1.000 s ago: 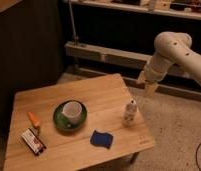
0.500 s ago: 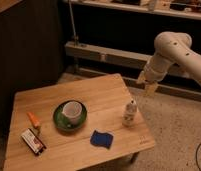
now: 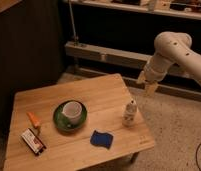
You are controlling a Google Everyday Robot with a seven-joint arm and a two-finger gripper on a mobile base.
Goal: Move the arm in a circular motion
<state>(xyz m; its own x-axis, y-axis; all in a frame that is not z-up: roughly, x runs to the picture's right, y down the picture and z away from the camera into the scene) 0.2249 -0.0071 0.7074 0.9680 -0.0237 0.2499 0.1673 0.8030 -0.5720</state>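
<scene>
Firstly, writing: print on the packet cannot be read; only red, white and black patches are made out. Dark marks are seen on the bottle, also not legible.

Gripper: pale, found just off the table's far right corner, higher than the table top, pointed downward. It is partly open. It is seen clear of the table top and of everything on the table; the bottle is the nearest item, below it and closer to the table's front. Nothing is seen held in it.

Arm: cream-white, made of thick rounded segments, with small dark holes noted on the upper part. It is brought in from beyond the table's right side, with the bend raised well above table height, then angled down toward the table's far right corner, where the gripper is carried.

On the table: a green plate is placed a little left of the table's middle, and a white cup is set upright on it. An orange item is laid near the table's left edge, with the packet just in front of it, flat, by the table's front left corner. A blue cloth is laid flat near the table's front edge. The bottle is stood upright near the table's right edge.

Behind the table a metal rail is seen. Speckled floor is shown right of the table.
</scene>
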